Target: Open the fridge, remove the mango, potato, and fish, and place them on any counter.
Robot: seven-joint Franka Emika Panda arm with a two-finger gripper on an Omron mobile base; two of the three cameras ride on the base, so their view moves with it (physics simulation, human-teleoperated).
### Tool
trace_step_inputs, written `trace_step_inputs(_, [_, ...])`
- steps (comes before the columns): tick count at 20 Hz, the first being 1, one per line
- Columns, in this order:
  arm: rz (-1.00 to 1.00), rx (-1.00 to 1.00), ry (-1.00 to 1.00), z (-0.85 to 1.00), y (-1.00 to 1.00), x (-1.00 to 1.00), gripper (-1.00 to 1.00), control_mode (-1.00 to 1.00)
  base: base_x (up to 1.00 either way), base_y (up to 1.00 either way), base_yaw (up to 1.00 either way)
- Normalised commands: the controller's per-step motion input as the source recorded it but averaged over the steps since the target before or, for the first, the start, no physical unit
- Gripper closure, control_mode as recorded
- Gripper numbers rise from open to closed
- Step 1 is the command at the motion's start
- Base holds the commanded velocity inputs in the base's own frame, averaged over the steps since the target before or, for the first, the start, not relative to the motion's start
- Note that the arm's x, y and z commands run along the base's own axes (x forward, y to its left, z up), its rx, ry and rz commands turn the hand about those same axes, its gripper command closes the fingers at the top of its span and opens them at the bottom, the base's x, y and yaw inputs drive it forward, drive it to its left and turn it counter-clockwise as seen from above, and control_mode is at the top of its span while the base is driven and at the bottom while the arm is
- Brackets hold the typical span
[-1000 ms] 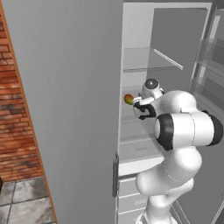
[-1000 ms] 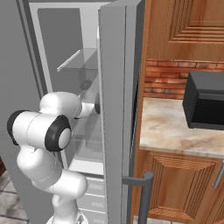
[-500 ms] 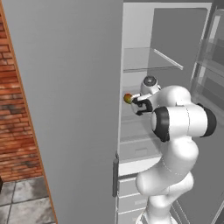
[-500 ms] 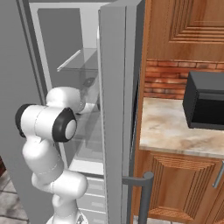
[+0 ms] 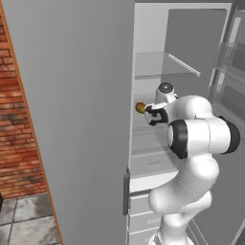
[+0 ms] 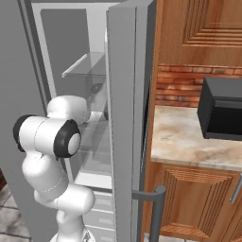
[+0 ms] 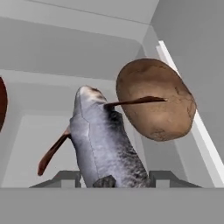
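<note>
Reaching into the open fridge (image 5: 86, 119) at the middle shelf, seemingly for the fish (image 7: 103, 144). Gripper (image 7: 108, 178) straddling its near end, fingertips (image 7: 65, 178) wide apart either side, nothing clamped yet. Next, probably: closing on the slim body, then lifting out toward a counter (image 6: 189, 142). Inside on the same shelf: potato (image 7: 155, 98) just beside the fish, mango (image 5: 140, 107) near the door edge
</note>
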Motion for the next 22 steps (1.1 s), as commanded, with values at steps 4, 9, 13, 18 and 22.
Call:
trace_step_inputs(4, [-0.05,0.00,-0.07,-0.08,0.07,-0.97,1.00,-1.00,0.00,0.00,0.00])
trace_step_inputs(9, [-0.04,0.00,-0.20,0.36,0.12,-1.00,1.00,-1.00,0.00,0.00,0.00])
trace_step_inputs(13, [0.00,0.01,-0.03,1.00,0.19,-1.00,1.00,-1.00,0.00,0.00,0.00])
trace_step_inputs(18, [0.00,0.03,0.12,1.00,0.47,-1.00,1.00,-1.00,0.00,0.00,0.00])
trace_step_inputs(22, [0.00,0.04,0.26,0.96,0.48,-0.89,1.00,-1.00,0.00,0.00,0.00])
